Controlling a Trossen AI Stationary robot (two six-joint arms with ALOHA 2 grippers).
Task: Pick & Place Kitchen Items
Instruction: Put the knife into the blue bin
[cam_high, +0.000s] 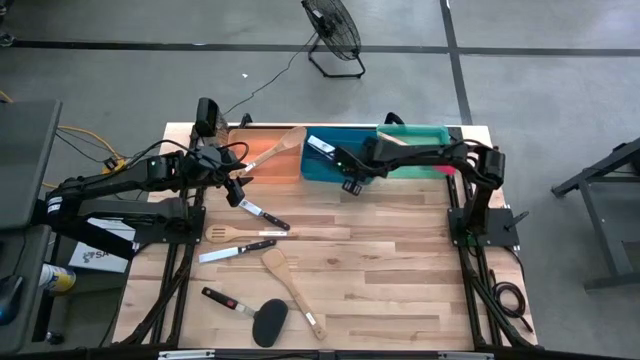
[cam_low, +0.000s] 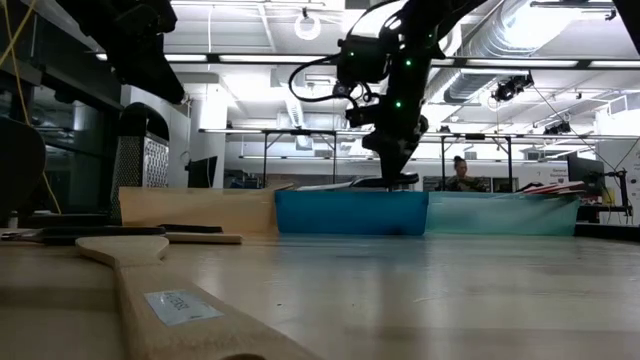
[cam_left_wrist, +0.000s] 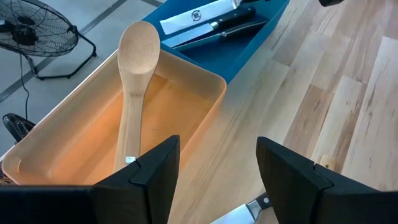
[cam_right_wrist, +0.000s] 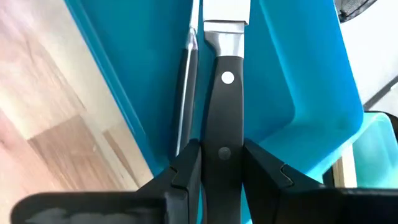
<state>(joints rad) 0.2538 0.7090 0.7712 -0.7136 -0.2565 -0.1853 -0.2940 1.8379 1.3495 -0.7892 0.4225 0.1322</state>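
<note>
Right tool clamps black-handled knife over blue bin; lower blade flat beside knives already inside, then release. Left tool empty, spread, above orange bin.

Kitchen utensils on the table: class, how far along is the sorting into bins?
Done: a pale wooden spoon lies in the orange bin; knives lie in the blue bin. In hand: the right gripper holds a black-handled steel knife over that bin. Left: about six utensils on the wooden table; the left gripper is open.
</note>
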